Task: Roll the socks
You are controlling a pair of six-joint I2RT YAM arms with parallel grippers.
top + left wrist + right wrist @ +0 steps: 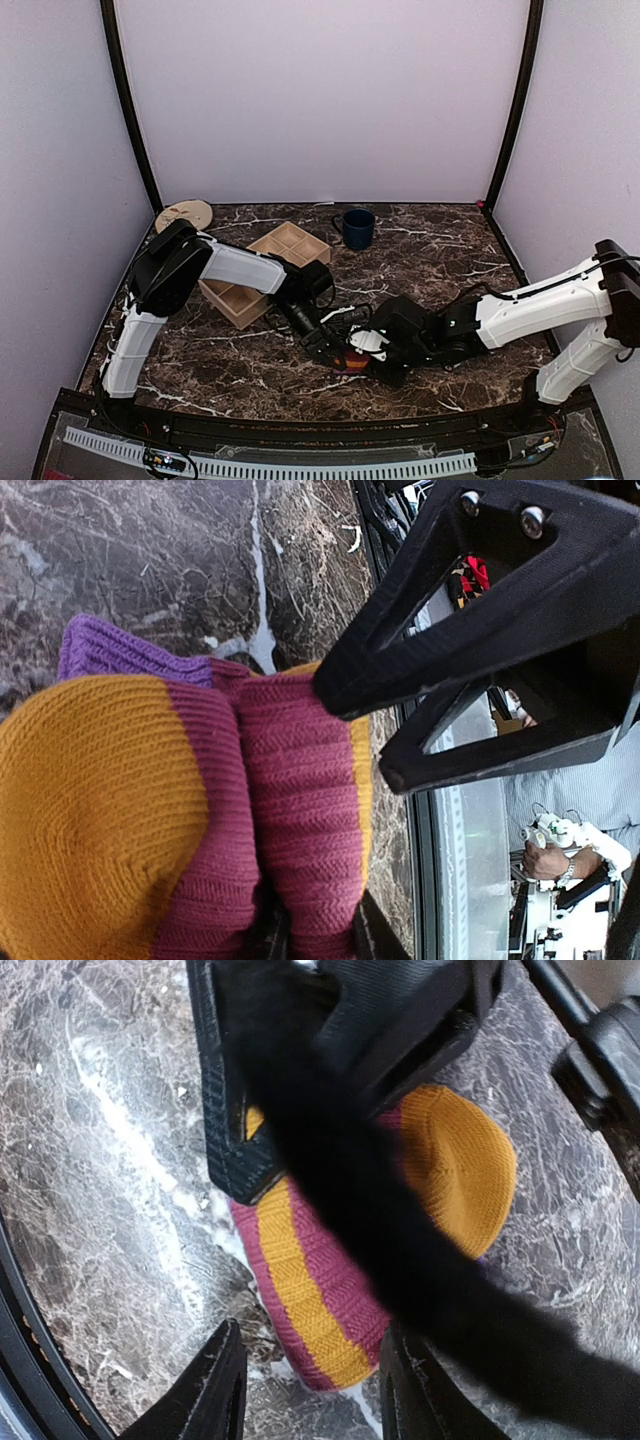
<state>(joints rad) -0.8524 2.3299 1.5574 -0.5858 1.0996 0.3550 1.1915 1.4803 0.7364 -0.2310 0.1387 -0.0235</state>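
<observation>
The purple sock with orange and red stripes (355, 364) lies bunched at the front middle of the marble table. My left gripper (335, 352) is shut, pinching a red fold of it. In the left wrist view the sock (150, 810) fills the lower left of the frame, the fold between my left gripper (315, 935). My right gripper (374, 352) meets it from the right and stands open. In the right wrist view the right gripper (305, 1390) straddles the striped end of the sock (310, 1300) without touching it. The brown argyle sock is out of view.
A wooden compartment box (265, 270) stands behind the left arm. A blue mug (357, 228) stands at the back middle, a round wooden disc (184, 214) at the back left. The table's front edge (425, 880) runs close beside the sock.
</observation>
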